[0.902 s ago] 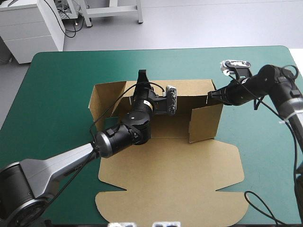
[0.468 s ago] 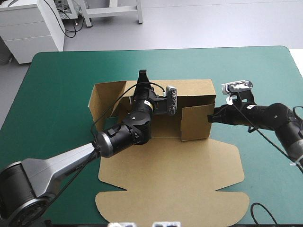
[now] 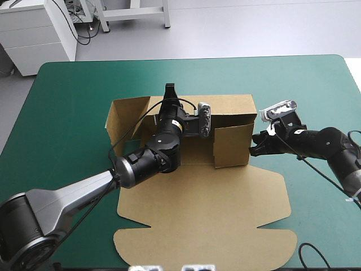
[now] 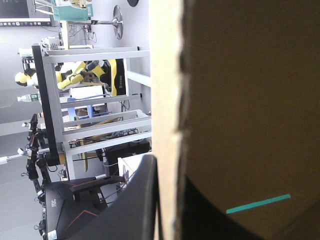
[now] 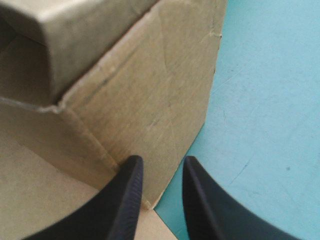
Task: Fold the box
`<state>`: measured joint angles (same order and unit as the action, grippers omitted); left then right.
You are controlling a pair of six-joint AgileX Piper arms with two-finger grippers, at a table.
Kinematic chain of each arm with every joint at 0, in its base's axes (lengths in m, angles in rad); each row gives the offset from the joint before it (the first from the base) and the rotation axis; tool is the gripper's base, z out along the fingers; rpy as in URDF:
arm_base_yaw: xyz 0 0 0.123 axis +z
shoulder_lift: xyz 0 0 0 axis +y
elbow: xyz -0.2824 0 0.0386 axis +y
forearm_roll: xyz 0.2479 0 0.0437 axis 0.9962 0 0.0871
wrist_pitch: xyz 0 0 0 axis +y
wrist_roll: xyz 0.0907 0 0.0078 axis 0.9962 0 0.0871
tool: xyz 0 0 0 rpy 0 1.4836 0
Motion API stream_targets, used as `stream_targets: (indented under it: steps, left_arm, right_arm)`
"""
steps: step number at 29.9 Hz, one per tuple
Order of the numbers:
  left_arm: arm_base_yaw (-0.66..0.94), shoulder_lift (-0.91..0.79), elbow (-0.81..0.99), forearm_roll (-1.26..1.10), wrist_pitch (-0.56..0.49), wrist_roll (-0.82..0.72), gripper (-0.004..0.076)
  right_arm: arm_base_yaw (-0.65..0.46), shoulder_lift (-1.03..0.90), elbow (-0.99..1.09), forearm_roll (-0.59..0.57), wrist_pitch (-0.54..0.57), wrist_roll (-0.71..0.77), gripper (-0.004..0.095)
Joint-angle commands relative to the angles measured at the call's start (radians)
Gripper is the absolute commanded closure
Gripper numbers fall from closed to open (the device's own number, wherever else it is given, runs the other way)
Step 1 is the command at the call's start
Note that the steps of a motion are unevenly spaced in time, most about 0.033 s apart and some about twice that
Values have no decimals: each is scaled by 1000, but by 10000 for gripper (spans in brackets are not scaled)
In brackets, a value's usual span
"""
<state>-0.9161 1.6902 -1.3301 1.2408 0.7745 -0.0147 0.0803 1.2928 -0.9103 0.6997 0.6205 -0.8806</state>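
I see the box (image 3: 208, 192) at the middle of the table (image 3: 73, 90): brown board, far and right walls raised, left flap splayed outward, lid flat.

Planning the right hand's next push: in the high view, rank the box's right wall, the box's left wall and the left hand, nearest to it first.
From the right hand:
1. box's right wall, just beside it.
2. left hand, to the left, farther back.
3. box's left wall, at the opposite end.

Robotics lab, two robot arms (image 3: 84, 192) over a teal-green table (image 3: 73, 107), grey floor (image 3: 237, 28), white cabinet (image 3: 34, 39), loose cables (image 3: 84, 31).
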Motion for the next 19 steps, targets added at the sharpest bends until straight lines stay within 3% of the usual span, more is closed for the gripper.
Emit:
stream_targets:
  steps: [1,19]
  left_arm:
    - [-6,-30,-23,3,27,-13,731]
    - [-6,-30,-23,3,40,-13,731]
  right_arm:
    - [-5,-32,-24,8,7,-20,458]
    - [-5,-76,-24,23,-9,-86,426]
